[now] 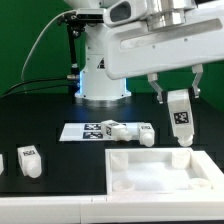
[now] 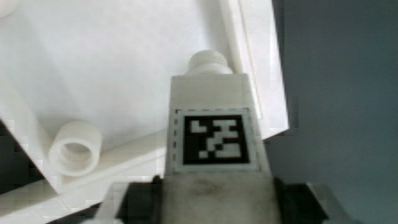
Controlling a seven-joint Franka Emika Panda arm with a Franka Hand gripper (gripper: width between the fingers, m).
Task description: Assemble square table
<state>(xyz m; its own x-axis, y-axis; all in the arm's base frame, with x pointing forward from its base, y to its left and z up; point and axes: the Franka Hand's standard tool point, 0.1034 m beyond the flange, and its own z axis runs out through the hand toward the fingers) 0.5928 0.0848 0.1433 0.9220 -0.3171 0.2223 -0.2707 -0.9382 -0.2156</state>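
Note:
My gripper is shut on a white table leg with a black-and-white tag and holds it upright just above the far right corner of the square table top. In the wrist view the leg sits between my fingers, its round tip pointing at the top's raised rim. No leg stands fitted on the top. Two more legs lie on the marker board. A further leg lies at the exterior view's left.
The marker board lies flat behind the table top. The arm's white base stands at the back, with cables at the exterior view's left. A small white part shows at the left edge.

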